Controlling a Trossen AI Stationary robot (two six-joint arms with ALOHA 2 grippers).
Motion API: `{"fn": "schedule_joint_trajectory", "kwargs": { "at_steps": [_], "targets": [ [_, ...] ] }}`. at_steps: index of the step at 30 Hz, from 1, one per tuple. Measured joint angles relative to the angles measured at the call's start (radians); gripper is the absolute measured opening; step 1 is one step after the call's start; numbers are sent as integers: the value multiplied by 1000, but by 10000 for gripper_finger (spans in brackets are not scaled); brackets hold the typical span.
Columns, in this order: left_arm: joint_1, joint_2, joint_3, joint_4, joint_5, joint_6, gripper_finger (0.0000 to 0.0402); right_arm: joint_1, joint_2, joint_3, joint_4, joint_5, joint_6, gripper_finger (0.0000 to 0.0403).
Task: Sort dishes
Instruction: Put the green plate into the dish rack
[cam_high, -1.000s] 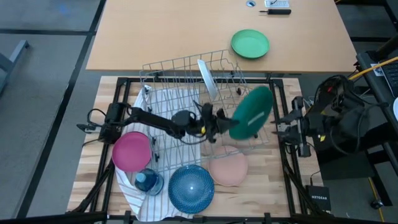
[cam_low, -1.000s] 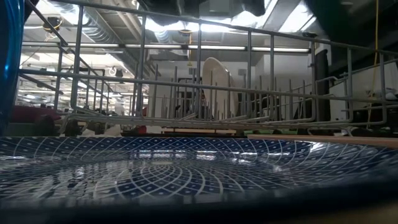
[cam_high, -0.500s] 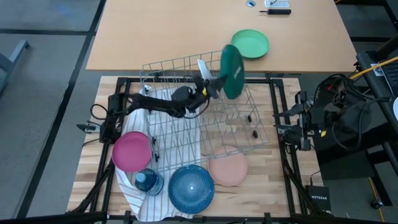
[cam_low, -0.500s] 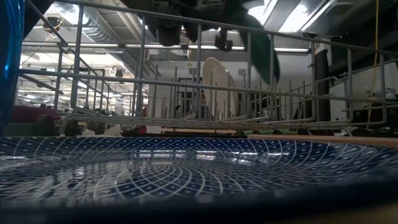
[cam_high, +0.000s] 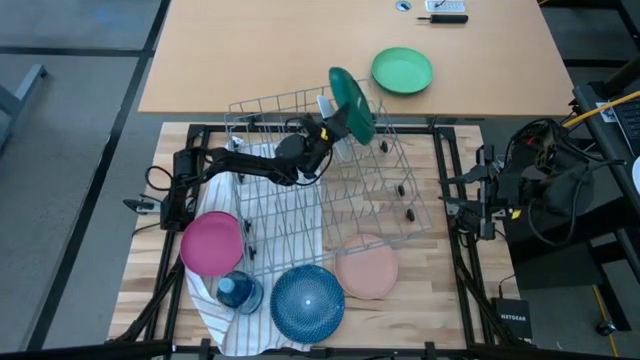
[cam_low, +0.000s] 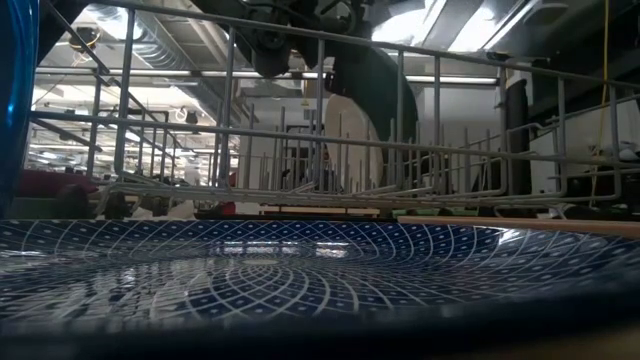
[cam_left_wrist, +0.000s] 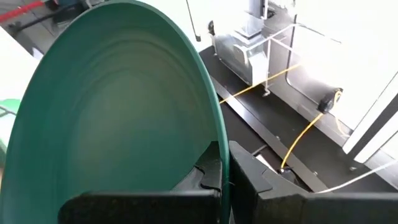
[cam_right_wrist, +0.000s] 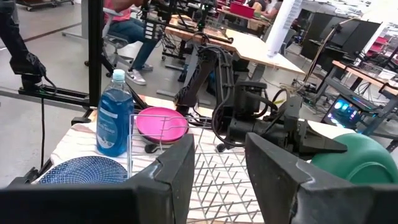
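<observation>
Right gripper (cam_right_wrist: 219, 171) fingers parted, wire rack (cam_right_wrist: 211, 177) visible through gap. Across rack, left arm (cam_right_wrist: 249, 118) reaches in, left gripper (cam_right_wrist: 323, 146) clamped on dark green plate (cam_right_wrist: 360, 163) held on edge. Magenta plate (cam_right_wrist: 161, 124) and blue bottle (cam_right_wrist: 115, 118) stand beside rack, speckled blue plate (cam_right_wrist: 84, 169) near bottle. Beyond table: desks, seated person (cam_right_wrist: 134, 31).

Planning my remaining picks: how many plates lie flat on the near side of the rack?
3: a magenta plate left, beside the bottle; a blue patterned plate at the near edge; a pale pink plate right of it. The rack may hide others.
</observation>
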Motion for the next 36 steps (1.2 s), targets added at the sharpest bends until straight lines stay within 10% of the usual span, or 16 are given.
{"fn": "schedule_joint_trajectory", "kwargs": {
  "at_steps": [36],
  "targets": [
    [31,0,0,-316,-29,-72,73,0,2,0,-20,-1,37,145]
  ]
}}
